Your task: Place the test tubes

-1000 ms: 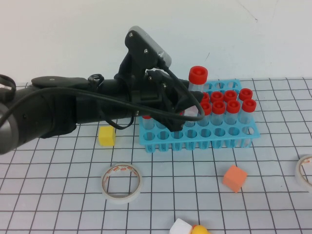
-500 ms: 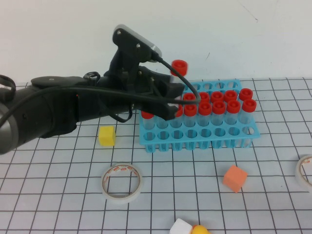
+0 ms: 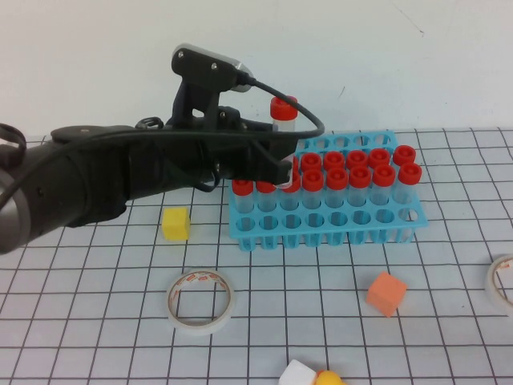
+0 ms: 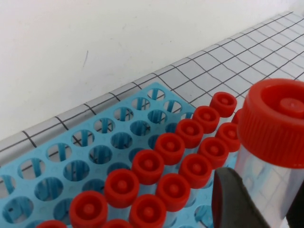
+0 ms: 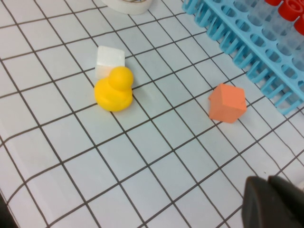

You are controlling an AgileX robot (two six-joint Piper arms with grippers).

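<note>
Clear, probably light and slick, the test tube [image 3: 282, 112] sits sensibly pinched below its red cap in the left gripper [image 3: 277, 160] over the left end of the rack [image 3: 329, 228], while the right gripper [image 5: 273, 204], shut, hovers near the orange cube [image 5: 227, 103].

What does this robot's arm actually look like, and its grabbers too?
The left arm is a thick, glossy black shell with a black cable looping over it and a dark camera block. Its left gripper, above the blue rack, has dark fingers. The right gripper, over the gridded table, is dark and blunt too.
</note>
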